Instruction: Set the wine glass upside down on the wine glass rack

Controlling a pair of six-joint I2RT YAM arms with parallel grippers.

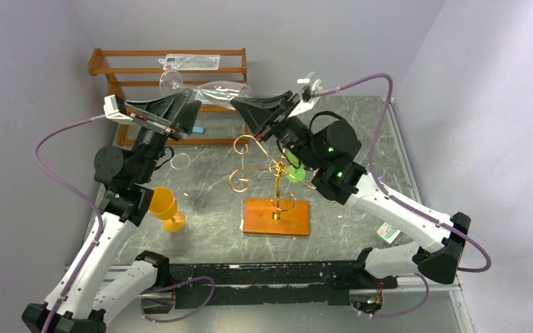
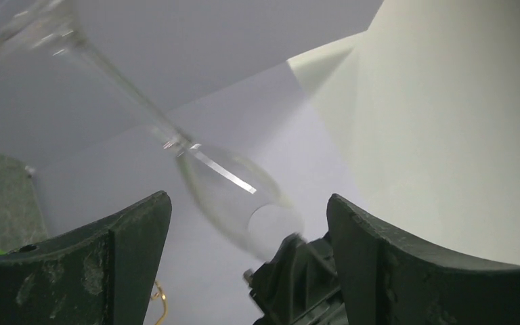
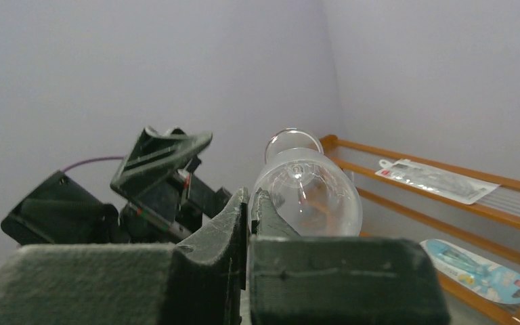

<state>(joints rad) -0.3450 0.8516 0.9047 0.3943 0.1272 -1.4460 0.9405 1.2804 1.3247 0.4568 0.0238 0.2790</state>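
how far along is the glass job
Done: the wine glass is up off the table. In hand: right jaws shut on its bowl rim, holding it sideways; left jaws open either side of it. Left: invert it and hang it on the wine glass rack.

Readable text: none in any view.
Clear packet (image 1: 191, 61): lies on the top rails of the wooden shelf unit (image 1: 111, 69). It has a white insert with a small red mark, and the lettering is too small to read.
Blue packet (image 3: 477, 269): lies on a lower shelf of the same unit. It shows printed pictures and a red patch, and the words are blurred.
Small box (image 1: 388, 232): sits at the right edge of the table (image 1: 215, 229). Its blue and white print is illegible.
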